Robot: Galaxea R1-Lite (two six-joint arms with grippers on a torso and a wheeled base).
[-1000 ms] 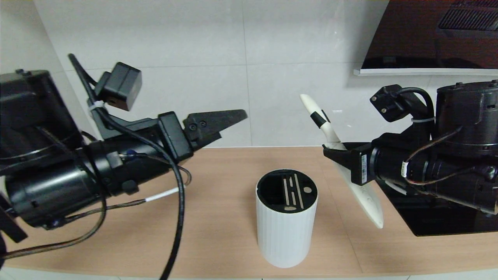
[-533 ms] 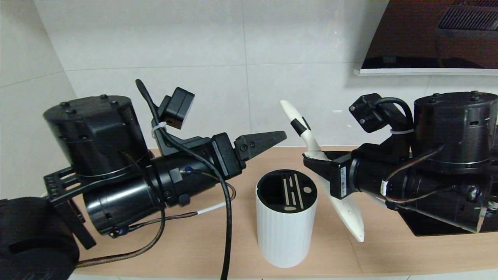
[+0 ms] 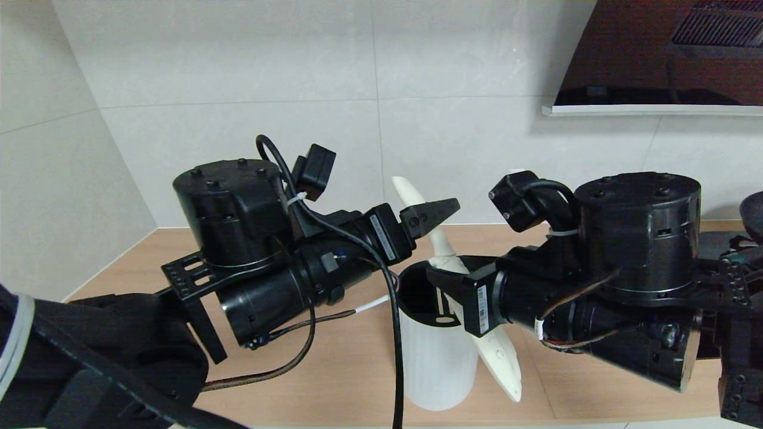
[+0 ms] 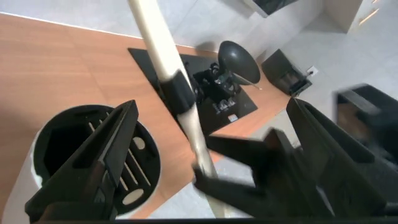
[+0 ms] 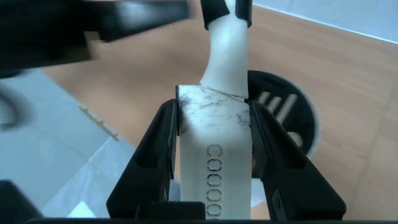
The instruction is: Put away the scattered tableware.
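Left pincer (image 4: 211, 109): spread, above white holder (image 3: 438, 363).
Right pincer (image 5: 213, 112): pinching white utensil (image 3: 498, 357), lower end beside holder's right wall.
Lettering: embossed on utensil.

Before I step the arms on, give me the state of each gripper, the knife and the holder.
Knife: held tilted, handle up, not inserted.
Right gripper: shut on the knife's blade.
Left gripper: open, knife's handle between its fingers.
Holder: upright on the counter, visible slots empty.
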